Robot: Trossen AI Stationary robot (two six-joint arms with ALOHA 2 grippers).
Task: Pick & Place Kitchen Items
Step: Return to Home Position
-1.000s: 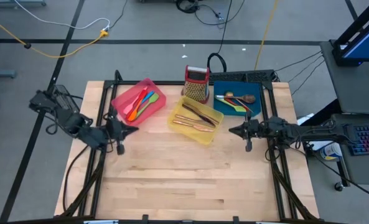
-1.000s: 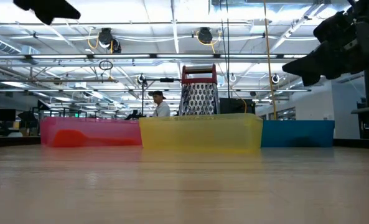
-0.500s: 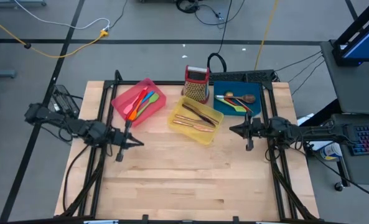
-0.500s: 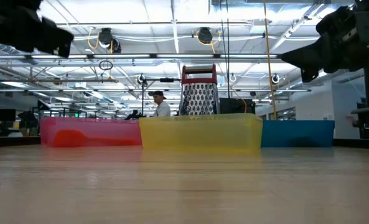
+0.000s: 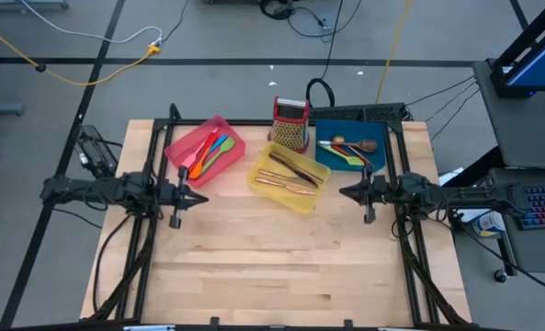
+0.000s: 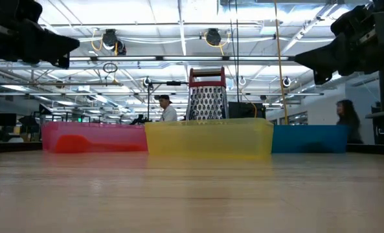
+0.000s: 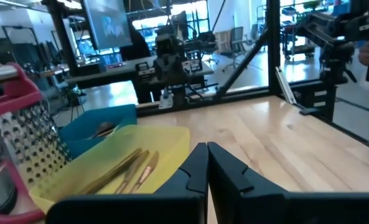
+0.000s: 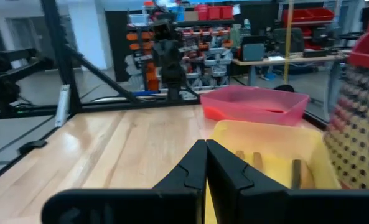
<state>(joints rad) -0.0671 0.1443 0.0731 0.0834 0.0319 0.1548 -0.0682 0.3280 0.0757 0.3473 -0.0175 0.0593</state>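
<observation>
**Step in hand.** The sorting appears to be complete, and the step in hand is judged to be the return of both arms to their rest pose. Directions take the table (image 5: 272,267) as a clock face in the high view, with 12 o'clock at the far edge.

**Location of the kitchen items.** Every utensil in view lies inside a tray.
- Silicone utensils (image 5: 208,152) (red, orange, green, blue): in the pink tray (image 5: 178,140) at 10 to 11 o'clock.
- Copper-coloured cutlery (image 5: 286,181) and the black knife (image 5: 297,166): in the yellow tray (image 5: 258,164), just toward 12 o'clock from centre.
- Serving spoons (image 5: 348,158) (green, brown, copper): in the blue tray (image 5: 332,122) at 1 o'clock.
- The box grater (image 5: 290,124) stands upright at 12 o'clock, between the pink and blue trays and behind the yellow one.

**Grippers.**
- The left gripper (image 5: 201,196) hangs above the table at 9 to 10 o'clock, pointing toward 3 o'clock. It is just clear of the pink tray's near corner. In the left wrist view its fingers (image 7: 193,167) are pressed together with nothing between them.
- The right gripper (image 5: 343,192) hangs at 2 to 3 o'clock, pointing toward 9 o'clock, beside the yellow tray. In the right wrist view its fingers (image 8: 224,168) are likewise closed on nothing.
- The low view shows both grippers well above the tray rims.

**Next move.** No grasp is called for. Each arm needs only to settle into its rest pose with the jaws closed. Clearance is the one point to watch. Any lowering or sweep toward 12 o'clock would bring the left gripper close to the pink tray wall and the right gripper close to the yellow and blue trays. Motion should therefore stay on the open side of the table, toward 6 o'clock.
</observation>
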